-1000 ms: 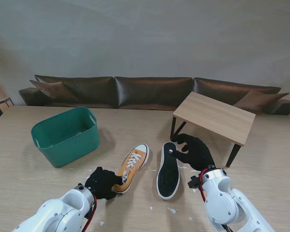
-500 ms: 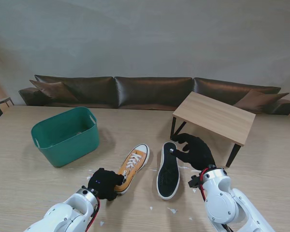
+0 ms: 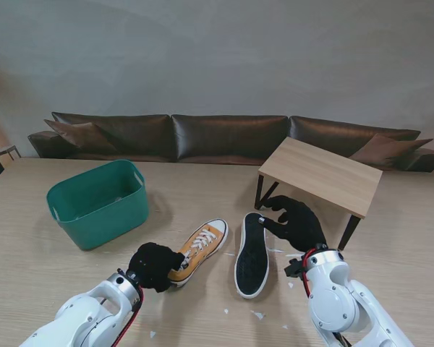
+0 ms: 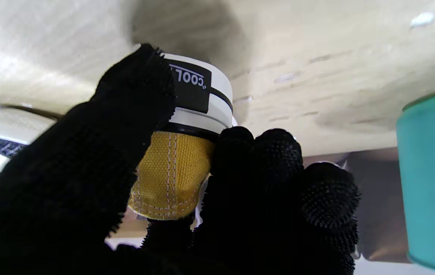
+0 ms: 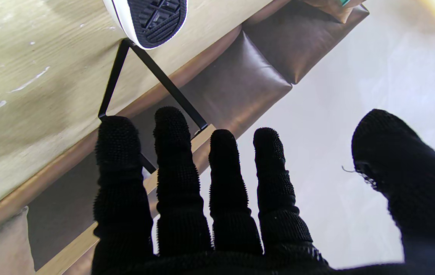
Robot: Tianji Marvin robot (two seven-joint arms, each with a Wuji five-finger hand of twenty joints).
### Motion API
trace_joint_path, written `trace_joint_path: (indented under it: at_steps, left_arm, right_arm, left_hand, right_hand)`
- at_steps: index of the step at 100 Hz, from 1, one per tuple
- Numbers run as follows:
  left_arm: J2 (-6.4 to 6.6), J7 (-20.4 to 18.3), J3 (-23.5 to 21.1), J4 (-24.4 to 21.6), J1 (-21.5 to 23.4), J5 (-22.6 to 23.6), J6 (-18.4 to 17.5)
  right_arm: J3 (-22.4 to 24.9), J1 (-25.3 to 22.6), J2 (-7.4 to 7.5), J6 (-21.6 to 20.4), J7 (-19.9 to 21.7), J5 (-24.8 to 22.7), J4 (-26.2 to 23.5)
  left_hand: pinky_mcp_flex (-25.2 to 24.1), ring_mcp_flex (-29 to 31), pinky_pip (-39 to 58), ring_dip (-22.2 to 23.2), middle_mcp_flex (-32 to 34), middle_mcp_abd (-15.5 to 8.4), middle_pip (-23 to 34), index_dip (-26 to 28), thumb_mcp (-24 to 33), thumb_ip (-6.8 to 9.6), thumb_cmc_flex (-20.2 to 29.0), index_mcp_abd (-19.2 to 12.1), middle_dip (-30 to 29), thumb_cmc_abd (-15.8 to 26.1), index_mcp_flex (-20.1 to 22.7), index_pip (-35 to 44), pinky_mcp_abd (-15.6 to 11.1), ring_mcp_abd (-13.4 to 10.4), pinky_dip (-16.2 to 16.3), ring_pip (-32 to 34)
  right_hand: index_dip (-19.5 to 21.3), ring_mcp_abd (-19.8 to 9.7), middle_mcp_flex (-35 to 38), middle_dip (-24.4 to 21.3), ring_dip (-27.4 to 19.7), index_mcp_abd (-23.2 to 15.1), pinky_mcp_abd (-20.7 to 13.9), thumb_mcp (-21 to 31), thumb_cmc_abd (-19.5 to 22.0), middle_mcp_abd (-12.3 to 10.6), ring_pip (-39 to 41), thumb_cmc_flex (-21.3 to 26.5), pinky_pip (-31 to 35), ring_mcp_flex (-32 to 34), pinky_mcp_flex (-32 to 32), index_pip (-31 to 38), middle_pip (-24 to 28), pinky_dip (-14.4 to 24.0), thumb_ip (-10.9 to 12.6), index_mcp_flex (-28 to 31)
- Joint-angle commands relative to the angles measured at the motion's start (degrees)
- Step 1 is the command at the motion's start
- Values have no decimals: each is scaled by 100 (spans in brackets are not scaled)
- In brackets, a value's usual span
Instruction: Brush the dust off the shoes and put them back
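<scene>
The left hand [image 3: 155,265] is clamped on the heel of the yellow shoe [image 3: 200,247], which lies on the counter [image 3: 29,267] in front of the robot with its white toe pointing away and slightly to the right. In the left wrist view, the thumb [image 4: 126,114] presses one side of the heel and the other fingers [image 4: 278,164] wrap the opposite side, over the yellow canvas.

Just to the right of that shoe lies the second shoe [image 3: 252,253] — turned upside down so that its black sole faces up, rimmed in white. The two shoes sit near each other but apart.

The right hand [image 3: 295,223] hovers by the far end of the overturned shoe with fingers spread and holding nothing; from the stand view it may just brush the sole's edge, though this is hard to tell. The right wrist view shows the four fingers [image 5: 175,179] straight and apart, the thumb wide.

A green tub [image 3: 98,204] stands farther off to the left. A small wooden table [image 3: 322,174] stands to the right, beyond the right hand. Small white flecks [image 3: 257,315] dot the counter near the robot.
</scene>
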Motion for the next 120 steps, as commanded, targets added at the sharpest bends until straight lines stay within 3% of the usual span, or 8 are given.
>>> trace_joint_path:
  at_steps: [1,58,93,120]
  left_arm:
    - [-24,-44,-61,-153,-129,-28,-40]
    - [-65,-47,-314,-359,-225,-263,-518]
    - [-114,5,-752,-1021,-181,-265,-840]
    - [-160,72,-734,-1226,-627,-395,-1091]
  right_arm:
    - [5,-2,-28,5,54,23,-11]
    - [-47,108,-51,-11,32,142,137]
    - [-62,170,-82,-66,-75,196,221]
    - [-110,229,-80,-62,-31,239,319]
  left_hand:
    - [258,410,-20,20,324,-912,93,506,696,185,573,795,14,361,918,1722,-303,-342,-32,-119]
    - [362,462,-94,181,305,-796,127,587,711,213,635,941,131,460,857,1721,-193,-308,-11,-155]
    - [315,457,-83,240,287,-790,124,653,678,213,647,968,164,515,803,1706,-184,-309,30,-169]
    - [266,421,-81,263,247,-783,117,699,629,206,663,961,197,565,777,1696,-190,-297,51,-196]
  right_hand:
    - [-8,25,-154,-81,12,29,118,-14,264,81,44,-143,-150,-131,-1664,-47,-20,124,140,-43]
    - [-26,43,-174,-87,15,67,124,-19,353,116,52,-170,-155,-139,-1669,-64,-30,130,156,-3]
    - [-30,58,-167,-90,14,86,131,-20,370,121,51,-175,-149,-141,-1662,-77,-37,134,162,20]
    - [-30,67,-138,-88,17,99,144,-27,398,135,60,-184,-145,-119,-1657,-83,-37,135,167,57]
